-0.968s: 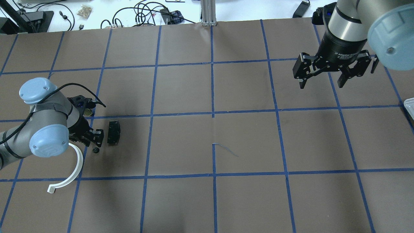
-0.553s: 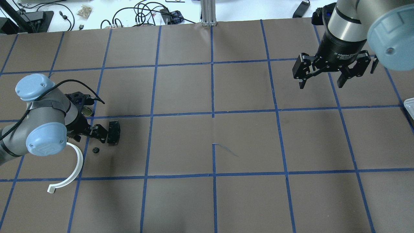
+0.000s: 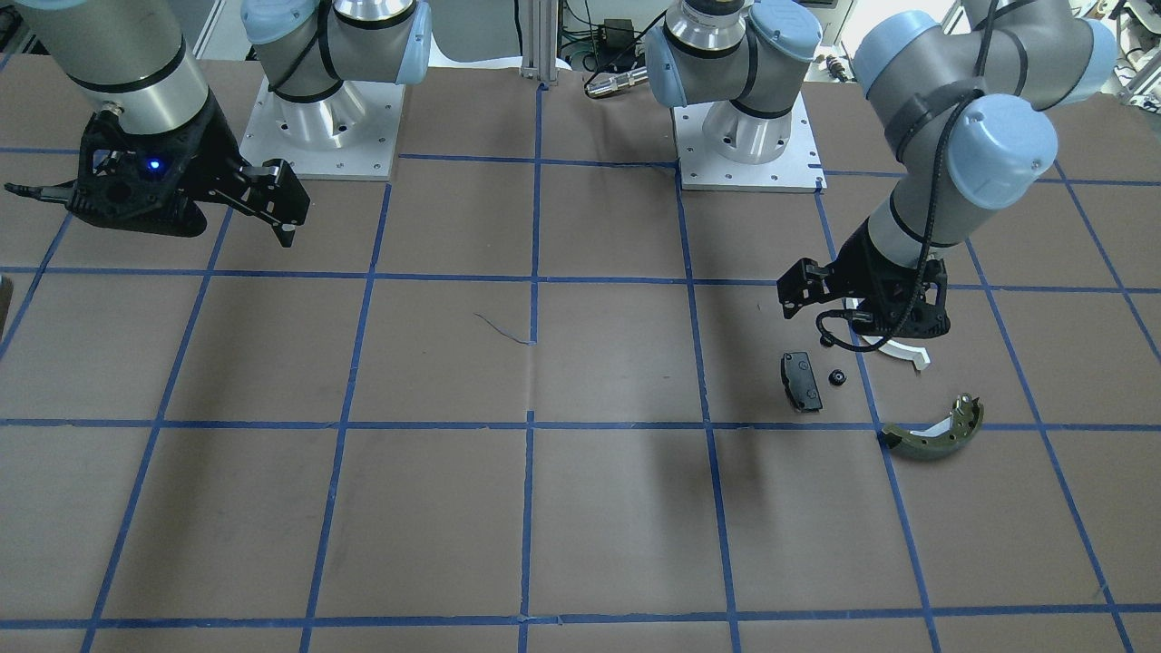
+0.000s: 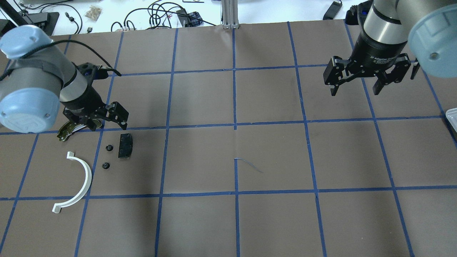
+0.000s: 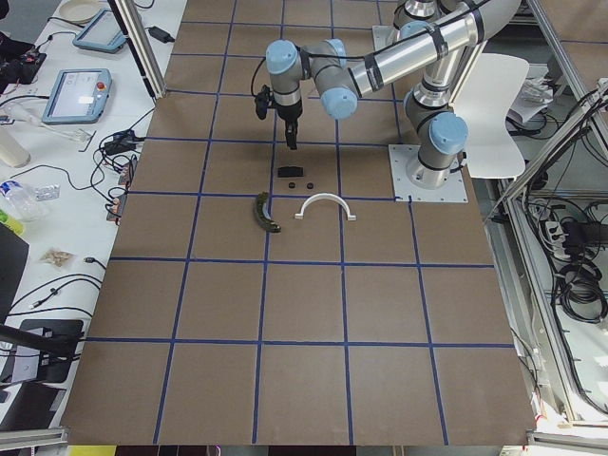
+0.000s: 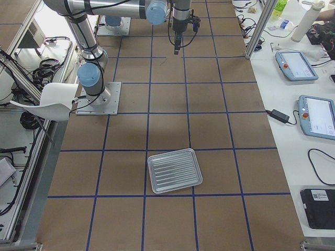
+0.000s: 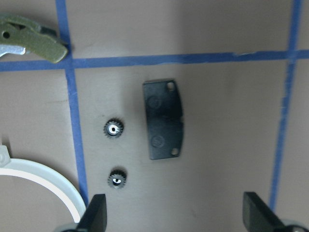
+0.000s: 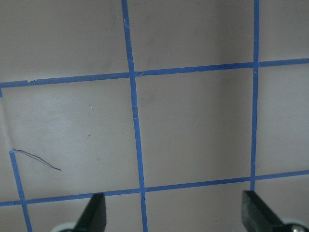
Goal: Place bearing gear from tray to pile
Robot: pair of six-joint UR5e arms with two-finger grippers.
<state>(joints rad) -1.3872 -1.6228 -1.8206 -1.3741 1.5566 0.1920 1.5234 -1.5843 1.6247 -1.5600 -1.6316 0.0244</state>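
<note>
A small black toothed gear (image 4: 109,147) lies on the table (image 4: 271,157), near but clear of the left tool (image 4: 109,124), which gapes wide and empty; the right tool (image 4: 355,92) likewise.

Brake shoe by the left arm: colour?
The brake shoe is olive green with a pale inner edge; it shows best in the exterior front-facing view.

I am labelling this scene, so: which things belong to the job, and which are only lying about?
Job: two bearing gears, brake pad, white half-ring, brake shoe, tray, left gripper.
Lying about: cables, teach pendants.
</note>
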